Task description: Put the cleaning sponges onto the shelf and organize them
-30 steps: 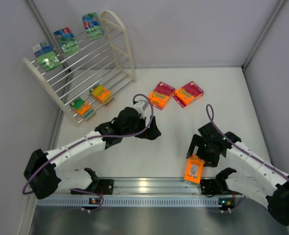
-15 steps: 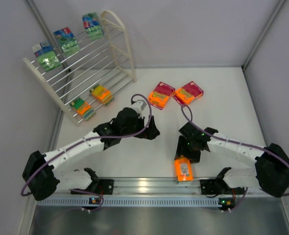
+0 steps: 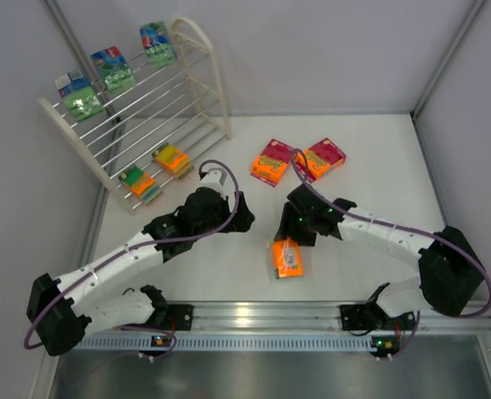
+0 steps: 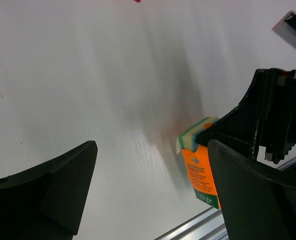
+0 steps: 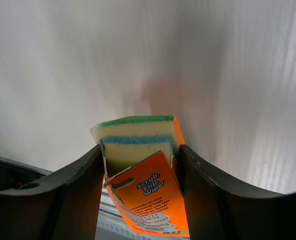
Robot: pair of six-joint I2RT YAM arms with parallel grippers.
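— Right jaws: clamped on one orange pack (image 5: 137,200), low over the tabletop (image 3: 378,166) between the arms. Left jaws: spread, empty.
— Shelved?
— Five on the shelf (image 3: 149,108): three green packs (image 3: 115,71) on the top tier, two orange-green packs (image 3: 172,159) on the bottom.
— Outstanding?
— Three, by my count: the held one, plus two magenta-label packs (image 3: 273,161) lying right of the shelf.

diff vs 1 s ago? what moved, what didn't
The right gripper, shut on an orange sponge pack, carried it from beside the rail leftward and further onto the table, toward the middle. The left gripper, open and empty, drew back slightly left. Only the orange pack was grasped; nothing was released. The five packs on the shelf and the two loose packs stayed put.
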